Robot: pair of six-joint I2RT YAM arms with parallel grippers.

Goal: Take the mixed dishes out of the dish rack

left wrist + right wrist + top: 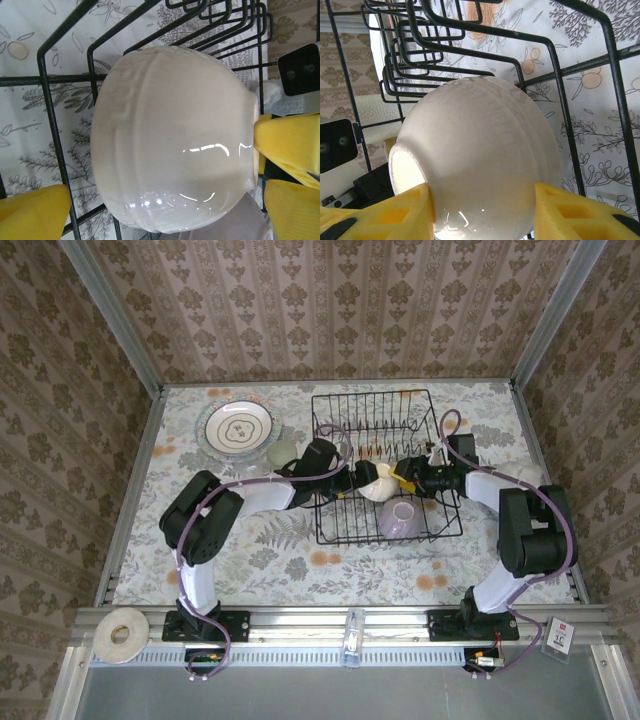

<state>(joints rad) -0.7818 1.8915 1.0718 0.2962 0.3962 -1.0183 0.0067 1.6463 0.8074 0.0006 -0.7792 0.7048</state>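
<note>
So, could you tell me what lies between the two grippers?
The cream bowl lies between the left gripper and right gripper, in the top view.

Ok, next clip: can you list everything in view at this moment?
dish rack: one, black wire, table centre
cream bowl: one, cream, in the rack between both grippers
lilac bowl: one, lilac, rack's near side
plate: one, white with a patterned centre, left of the rack
cup: one, pale green, between plate and rack
tape roll: one, white, front rail, left
table: one, floral cover
left gripper: one, yellow pads, open beside the cream bowl
right gripper: one, yellow pads, either side of the cream bowl
</note>
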